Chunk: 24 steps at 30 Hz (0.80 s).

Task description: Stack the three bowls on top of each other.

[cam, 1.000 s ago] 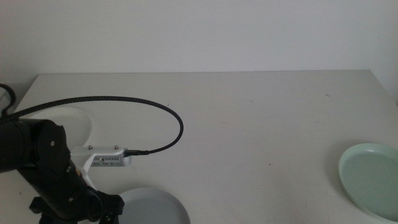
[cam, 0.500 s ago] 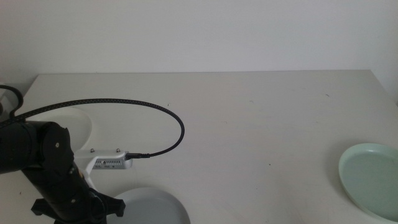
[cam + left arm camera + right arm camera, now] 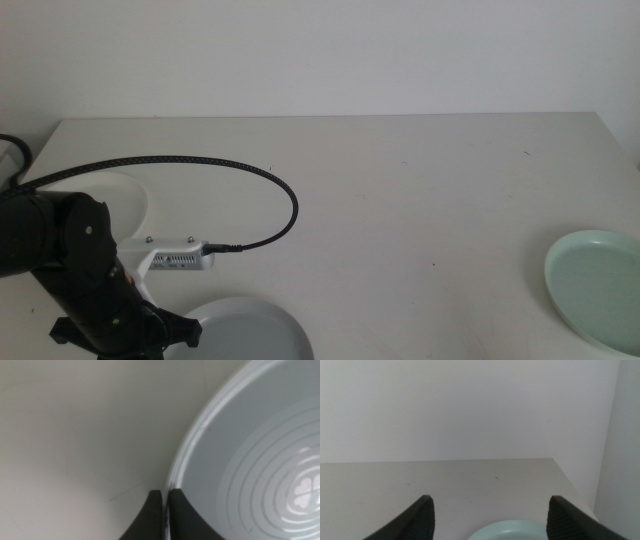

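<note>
The left gripper (image 3: pixel 164 512) is pinching the grey bowl's (image 3: pixel 250 460) thin rim; it could be slipping out.

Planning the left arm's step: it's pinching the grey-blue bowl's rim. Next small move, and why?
Probably lift slightly: the left gripper looks shut on the grey-blue bowl rim, the bowl seemingly on the table. The cream-white bowl sits just behind as a likely stack base.
</note>
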Each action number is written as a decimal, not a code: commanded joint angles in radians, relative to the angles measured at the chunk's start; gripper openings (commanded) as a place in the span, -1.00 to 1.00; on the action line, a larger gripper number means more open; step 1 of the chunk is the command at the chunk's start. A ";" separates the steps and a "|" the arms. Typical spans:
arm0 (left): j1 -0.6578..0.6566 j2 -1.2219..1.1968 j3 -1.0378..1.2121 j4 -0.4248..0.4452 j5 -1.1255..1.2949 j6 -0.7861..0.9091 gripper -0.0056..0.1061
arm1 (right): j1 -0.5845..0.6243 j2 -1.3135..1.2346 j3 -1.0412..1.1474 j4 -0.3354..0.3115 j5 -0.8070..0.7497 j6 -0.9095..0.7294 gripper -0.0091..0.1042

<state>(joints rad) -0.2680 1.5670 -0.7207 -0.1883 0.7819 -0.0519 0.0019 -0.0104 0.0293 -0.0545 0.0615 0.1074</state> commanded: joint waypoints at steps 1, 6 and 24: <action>-0.004 -0.060 -0.035 -0.021 0.018 -0.018 -0.90 | -0.008 -0.027 -0.008 -0.010 -0.079 -0.006 0.17; -0.004 -0.112 -0.149 -0.027 0.122 -0.067 -0.90 | -0.008 -0.027 -0.008 -0.010 -0.079 -0.006 0.17; -0.029 0.206 -0.725 -0.134 0.256 -0.060 -0.90 | -0.008 -0.027 -0.008 -0.010 -0.079 -0.006 0.17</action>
<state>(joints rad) -0.2818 1.7732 -1.3633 -0.2837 1.0339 -0.1076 0.0019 -0.0104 0.0293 -0.0545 0.0615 0.1074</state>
